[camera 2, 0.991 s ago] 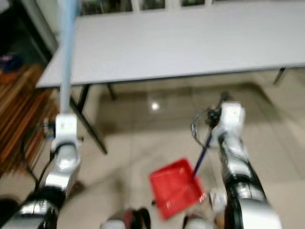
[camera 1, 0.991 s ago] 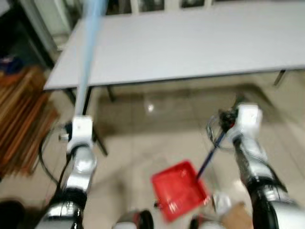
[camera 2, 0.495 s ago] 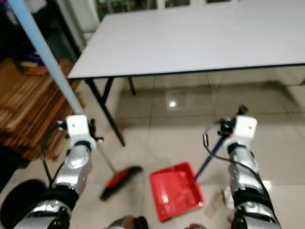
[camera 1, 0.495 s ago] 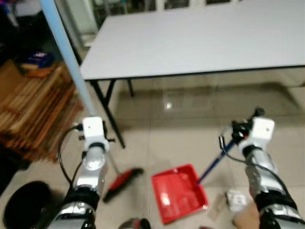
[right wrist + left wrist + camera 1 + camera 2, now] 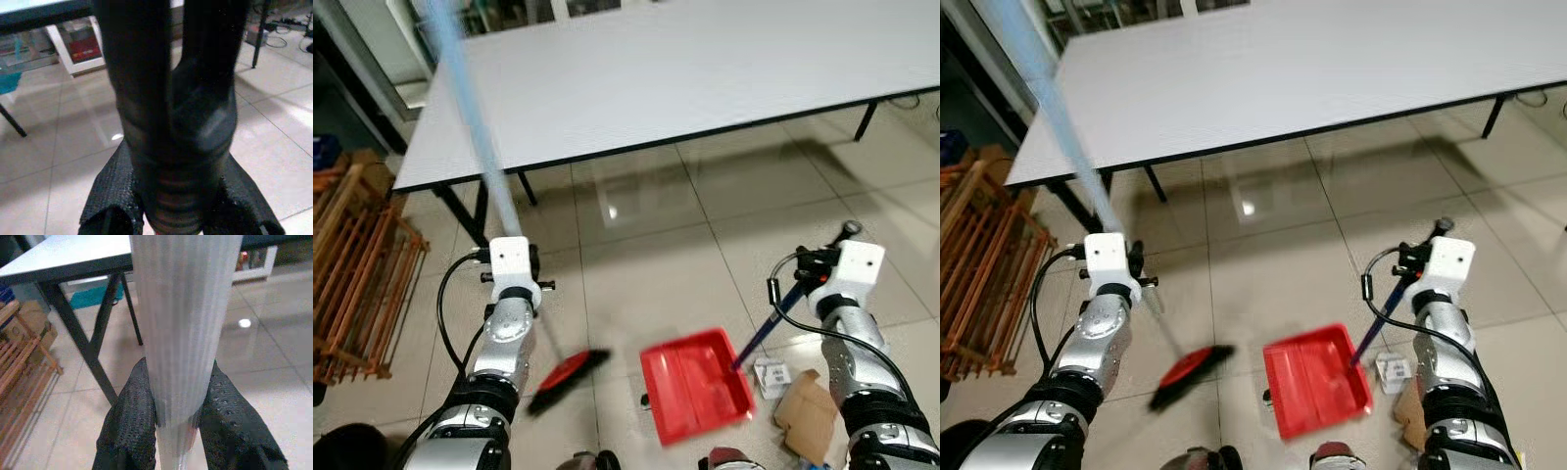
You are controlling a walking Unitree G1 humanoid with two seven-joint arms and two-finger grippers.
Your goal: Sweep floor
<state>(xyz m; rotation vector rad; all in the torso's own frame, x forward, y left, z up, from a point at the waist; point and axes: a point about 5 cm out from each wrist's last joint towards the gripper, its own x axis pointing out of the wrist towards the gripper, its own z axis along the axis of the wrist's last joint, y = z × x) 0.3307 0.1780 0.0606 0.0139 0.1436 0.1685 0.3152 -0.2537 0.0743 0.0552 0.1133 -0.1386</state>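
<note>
Red dustpan: 1, your right gripper clamped on handle | broom: 1, left gripper clamped on pole | paper scraps: 2

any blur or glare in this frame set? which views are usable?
Left eye view: mostly sharp; the broom handle and broom head are streaked, and a ceiling light glares off the floor tile under the table. Right eye view: the same. Left wrist view: the handle is close and soft between the fingers. Right wrist view: dark, with the dustpan handle out of focus.

silver jointed arms | white wrist boxes | black looped cables
</note>
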